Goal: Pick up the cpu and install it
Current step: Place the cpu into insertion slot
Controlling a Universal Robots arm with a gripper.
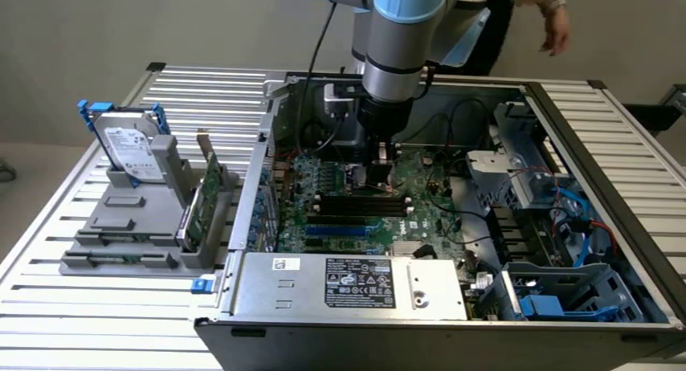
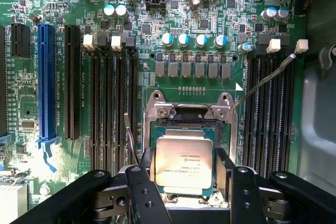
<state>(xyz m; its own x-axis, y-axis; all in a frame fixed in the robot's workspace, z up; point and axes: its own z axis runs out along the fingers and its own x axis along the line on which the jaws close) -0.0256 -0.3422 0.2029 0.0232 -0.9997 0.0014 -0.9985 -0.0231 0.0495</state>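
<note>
My end effector [image 2: 184,170] grips the cpu [image 2: 184,162]: my two black fingers [image 2: 147,167] press against its opposite edges, set rather wide. The cpu is flat, its metal top facing up, directly over the socket [image 2: 160,110], whose metal frame shows around it. I cannot tell if it already sits in the socket. The socket is on the green motherboard [image 2: 210,3] inside the open computer case [image 1: 541,114]. The case lies on the counter [image 1: 204,86], and the hard drive [image 1: 131,150] stands near the counter's edge on the exterior view's left.
</note>
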